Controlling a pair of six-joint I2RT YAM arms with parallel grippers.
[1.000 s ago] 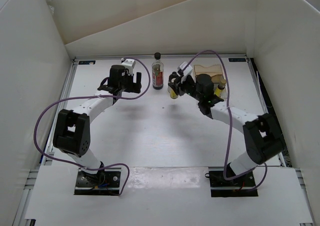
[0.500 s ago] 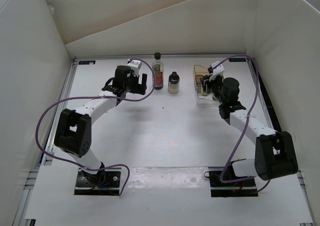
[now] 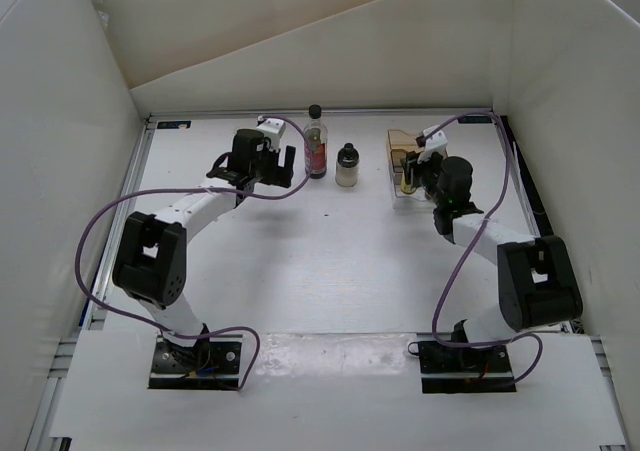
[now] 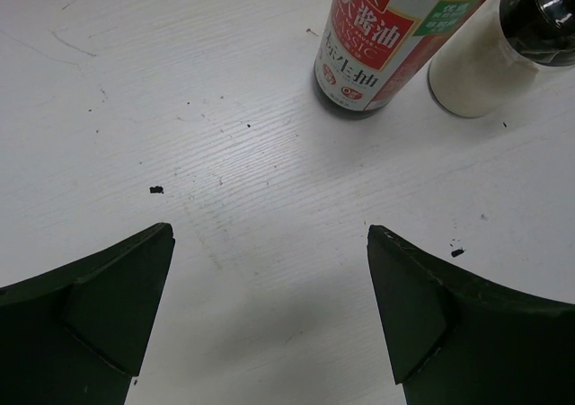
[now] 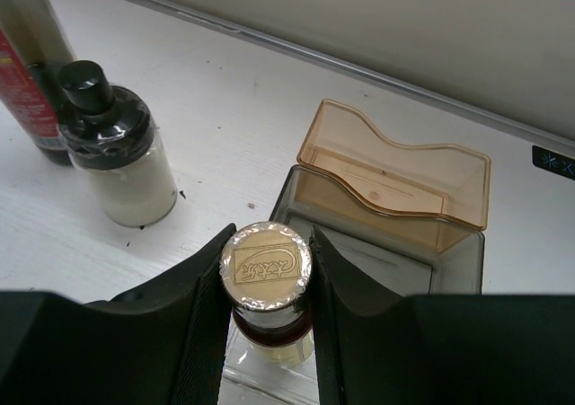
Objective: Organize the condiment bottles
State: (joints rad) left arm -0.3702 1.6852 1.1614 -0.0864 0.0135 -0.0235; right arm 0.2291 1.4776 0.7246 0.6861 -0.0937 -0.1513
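I have the small yellow bottle [image 5: 266,266] pinched between the jaws of the right gripper [image 3: 408,174], which grip it just under its embossed metallic cap. It hangs upright at the near edge of the clear-and-tan rack [image 5: 395,185]; I cannot tell whether its base rests inside a compartment. To its left, the squat whitish jar [image 5: 117,158] stands on the table [image 4: 225,154], close to the tall dark-red bottle [image 4: 368,46] with the red label, both upright near the back edge. The left gripper [image 4: 269,306] hovers just to the left of that pair, jaws spread wide with nothing between them.
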